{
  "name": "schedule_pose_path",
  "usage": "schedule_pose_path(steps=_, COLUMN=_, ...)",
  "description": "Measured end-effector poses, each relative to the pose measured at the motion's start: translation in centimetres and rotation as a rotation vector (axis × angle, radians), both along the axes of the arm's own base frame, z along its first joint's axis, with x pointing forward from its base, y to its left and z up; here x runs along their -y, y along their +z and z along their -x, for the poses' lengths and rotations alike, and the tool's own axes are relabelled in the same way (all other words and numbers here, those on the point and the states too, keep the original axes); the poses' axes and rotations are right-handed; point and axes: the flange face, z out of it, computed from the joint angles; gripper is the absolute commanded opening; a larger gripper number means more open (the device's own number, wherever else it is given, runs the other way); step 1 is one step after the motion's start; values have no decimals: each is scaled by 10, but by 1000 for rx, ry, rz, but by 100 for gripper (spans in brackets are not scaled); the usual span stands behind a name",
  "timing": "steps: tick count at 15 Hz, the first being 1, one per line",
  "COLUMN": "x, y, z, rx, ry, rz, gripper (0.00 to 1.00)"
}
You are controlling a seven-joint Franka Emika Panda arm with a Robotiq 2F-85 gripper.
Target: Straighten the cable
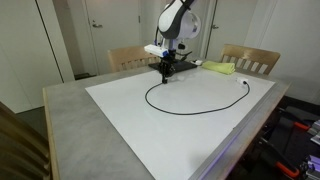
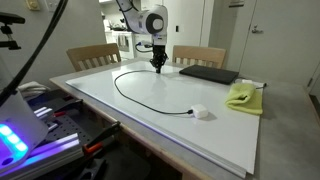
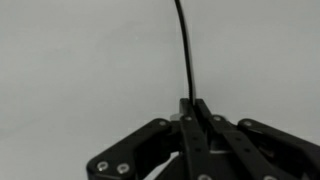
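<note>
A white sheet covers the grey worktop before wooden chairs and pale doors; black fingers clamp the thin black cable.

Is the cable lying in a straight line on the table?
No, the cable bends in a wide open loop across the white table, one end held in the pincer.
</note>
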Motion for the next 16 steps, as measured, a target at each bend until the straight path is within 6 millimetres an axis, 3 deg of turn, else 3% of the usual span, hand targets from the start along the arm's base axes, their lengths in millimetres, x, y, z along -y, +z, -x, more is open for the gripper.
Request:
schedule_pose_path(steps=5, x=-24, y=12, z=-9, rx=97, ry=240, rz=12, gripper=2)
schedule_pose_path(steps=9, x=-71, y=19, z=-21, rx=155, ry=451, rz=-19, gripper=2)
schedule_pose_path(steps=10, x=-84, y=18, z=-22, rx=165, ry=507, rz=-27, gripper=9)
schedule_pose_path(steps=11, x=-91, y=17, z=-22, rx=166, ry=516, rz=-32, gripper=9)
schedule_pose_path(steps=15, x=-86, y=17, z=-23, rx=165, ry=505, rz=-21, gripper=9)
schedule_pose_path(steps=16, x=-85, y=17, z=-23, rx=165, ry=504, rz=-20, gripper=2)
